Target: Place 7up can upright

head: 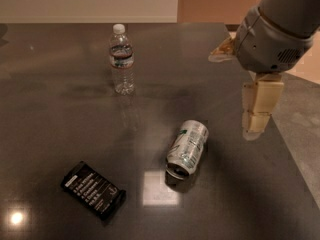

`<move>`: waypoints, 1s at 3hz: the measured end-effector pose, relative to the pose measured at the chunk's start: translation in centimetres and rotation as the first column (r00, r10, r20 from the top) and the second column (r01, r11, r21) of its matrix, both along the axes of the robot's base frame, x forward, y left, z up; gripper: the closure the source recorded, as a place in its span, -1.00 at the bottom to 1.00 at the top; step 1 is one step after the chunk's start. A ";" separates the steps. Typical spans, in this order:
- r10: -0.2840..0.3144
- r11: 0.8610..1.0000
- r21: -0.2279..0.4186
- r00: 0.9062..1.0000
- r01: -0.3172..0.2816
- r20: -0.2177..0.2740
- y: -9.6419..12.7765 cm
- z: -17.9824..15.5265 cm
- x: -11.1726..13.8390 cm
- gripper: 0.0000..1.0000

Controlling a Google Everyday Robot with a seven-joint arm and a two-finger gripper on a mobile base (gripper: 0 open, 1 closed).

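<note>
The 7up can (187,148) lies on its side on the dark table (60,124), right of the middle, with its shiny top towards the front. My gripper (255,125) hangs from the grey arm at the right, above the table's right edge. It is to the right of the can and a little behind it, apart from it, and it holds nothing.
A clear plastic water bottle (122,59) with a white cap stands upright at the back, left of centre. A flat black packet (93,189) with white text lies at the front left. The table's right edge (292,159) runs close to the gripper.
</note>
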State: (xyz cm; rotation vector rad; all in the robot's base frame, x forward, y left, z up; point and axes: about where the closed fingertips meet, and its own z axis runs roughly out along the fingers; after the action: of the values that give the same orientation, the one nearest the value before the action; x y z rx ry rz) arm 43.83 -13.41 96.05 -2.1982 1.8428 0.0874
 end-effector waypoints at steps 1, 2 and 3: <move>0.177 0.984 -0.013 0.984 -0.177 -0.011 2.6 -1.8 -1.2 -1.00; 0.310 0.950 -0.012 0.950 -0.311 -0.039 4.1 -4.3 -2.2 -1.00; 0.439 0.897 -0.024 0.897 -0.441 -0.053 5.3 -6.7 -3.4 -1.00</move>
State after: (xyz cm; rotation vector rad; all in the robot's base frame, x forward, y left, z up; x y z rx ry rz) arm 40.44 -8.14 89.32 -2.6192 1.3374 0.1958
